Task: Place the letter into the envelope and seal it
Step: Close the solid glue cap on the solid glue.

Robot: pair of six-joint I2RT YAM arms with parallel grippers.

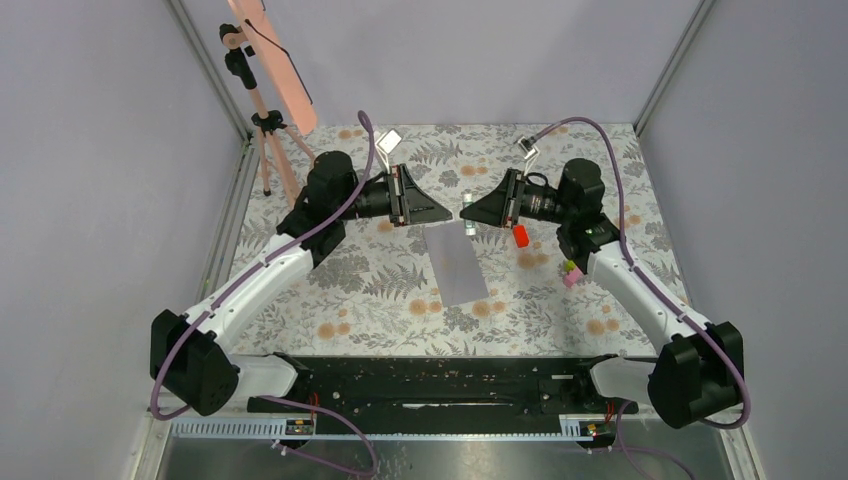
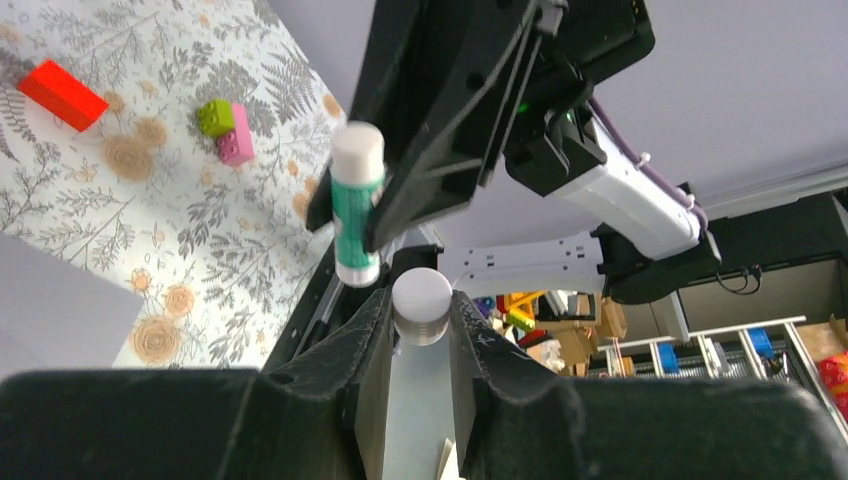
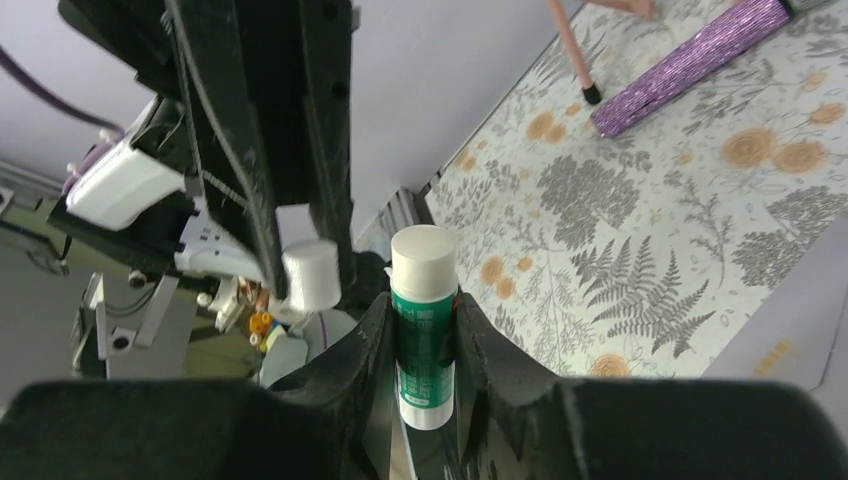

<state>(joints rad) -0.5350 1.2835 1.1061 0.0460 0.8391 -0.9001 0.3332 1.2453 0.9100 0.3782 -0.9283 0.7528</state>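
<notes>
High above the far end of the grey-lilac envelope, which lies flat at mid-table, the left gripper pinches a white cap and the right gripper pinches a green glue stick, their tips close together.
</notes>
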